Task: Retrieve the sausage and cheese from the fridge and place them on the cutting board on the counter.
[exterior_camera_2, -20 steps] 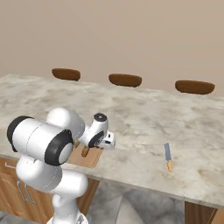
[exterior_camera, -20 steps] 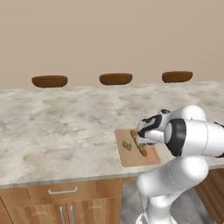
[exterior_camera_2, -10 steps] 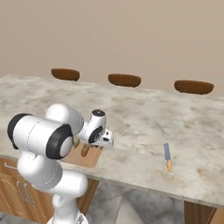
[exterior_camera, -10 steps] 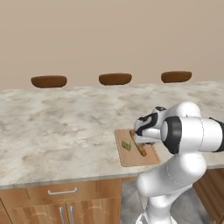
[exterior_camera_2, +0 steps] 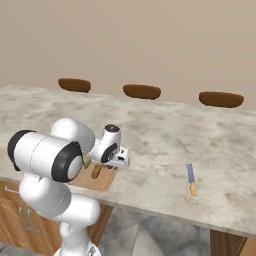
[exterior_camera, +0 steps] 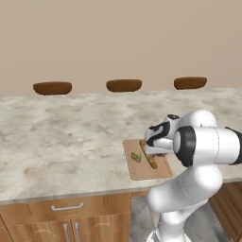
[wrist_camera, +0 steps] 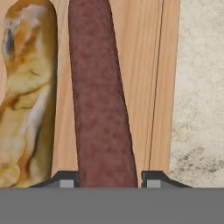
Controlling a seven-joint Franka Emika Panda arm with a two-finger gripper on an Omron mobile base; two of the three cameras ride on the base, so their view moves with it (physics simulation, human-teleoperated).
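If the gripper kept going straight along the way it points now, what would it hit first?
Most likely the sausage: it lies lengthwise between the fingertips of the gripper, flat on the cutting board. The board itself would come right after; depth is hard to judge.

arm shell: glossy white, fat rounded segments, kinda bulbous at the elbow and the base column
joints: dark black bands ringing the big cylinder link (looks like a collar)
wrist: white housing with black patches, a small round cap on top
pincer (wrist_camera: 111, 183): two small dark fingertips (wrist_camera: 65, 180) with pale grey square pads
cables/markings: can't make out any
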